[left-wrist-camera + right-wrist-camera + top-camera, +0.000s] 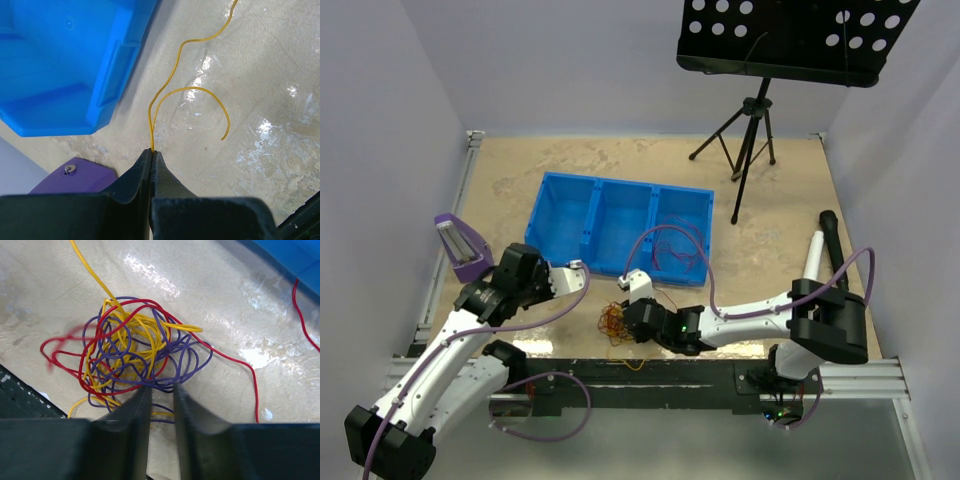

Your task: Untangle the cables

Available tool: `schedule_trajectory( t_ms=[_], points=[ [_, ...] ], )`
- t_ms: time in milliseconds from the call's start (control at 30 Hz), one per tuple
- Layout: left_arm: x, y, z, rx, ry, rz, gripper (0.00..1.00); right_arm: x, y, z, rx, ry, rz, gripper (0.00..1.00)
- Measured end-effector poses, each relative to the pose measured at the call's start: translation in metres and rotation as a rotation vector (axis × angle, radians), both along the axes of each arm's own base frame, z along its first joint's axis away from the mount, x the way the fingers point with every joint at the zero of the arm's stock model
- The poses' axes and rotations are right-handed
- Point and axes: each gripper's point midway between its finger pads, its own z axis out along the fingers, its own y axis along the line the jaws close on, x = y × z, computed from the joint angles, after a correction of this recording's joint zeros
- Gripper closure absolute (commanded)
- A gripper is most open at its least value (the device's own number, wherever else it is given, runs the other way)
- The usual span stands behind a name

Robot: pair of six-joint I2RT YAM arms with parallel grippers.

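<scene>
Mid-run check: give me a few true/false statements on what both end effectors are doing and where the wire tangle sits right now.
1. The left end effector is shut on a yellow wire. True.
2. The tangle lies inside the blue bin. False: it lies on the table, in front of the bin.
3. The right end effector is clamped fully shut. False: a gap shows between its jaws, at the tangle's near edge.
4. The tangle mixes red, yellow and purple wires. True.

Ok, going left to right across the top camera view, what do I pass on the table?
Purple stand → left end effector, shut on a yellow cable → cable tangle → tripod → microphone.
</scene>
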Motion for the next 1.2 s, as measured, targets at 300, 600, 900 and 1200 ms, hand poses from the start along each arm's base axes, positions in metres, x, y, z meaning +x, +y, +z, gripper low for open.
schedule_trajectory(
  t_ms=[300, 600, 900, 1200],
  points=[
    [0.0, 0.0, 0.0, 0.0, 0.002, 0.0, 1.0, 0.0, 0.003, 0.058, 0.153, -0.034, -0.022, 1.0],
    [0.001, 0.0, 0.002, -0.001, -0.001, 0.006, 1.0, 0.011, -0.045, 0.159, 0.365, -0.105, -0.176, 1.0],
    [0.001, 0.009, 0.018, 0.015, -0.066, 0.032, 1.0, 0.035, -0.154, 0.301, 0.664, -0.221, -0.548, 1.0],
    [-0.017, 0.026, 0.018, 0.093, -0.077, -0.012, 1.0, 0.042, -0.278, 0.38, 0.818, -0.346, -0.859, 1.0]
  ],
)
